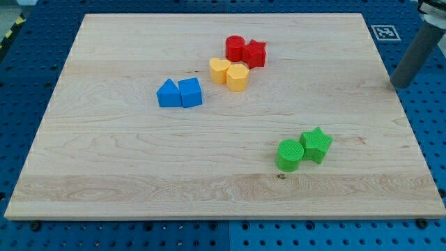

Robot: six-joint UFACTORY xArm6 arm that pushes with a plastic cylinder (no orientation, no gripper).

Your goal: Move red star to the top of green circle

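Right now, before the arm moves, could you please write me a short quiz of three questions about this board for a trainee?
1. True or false: the red star touches the red cylinder.
2. Which block sits directly beside the green circle? A) blue block B) green star C) yellow heart
3. Fill in: my tip is near the view's ____ edge, far from all blocks.

Key: 1 true; 2 B; 3 right.

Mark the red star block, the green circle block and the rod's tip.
red star block (pixel 256 53), camera view, top face.
green circle block (pixel 289 154), camera view, top face.
my tip (pixel 398 85), camera view, rod's lower end.
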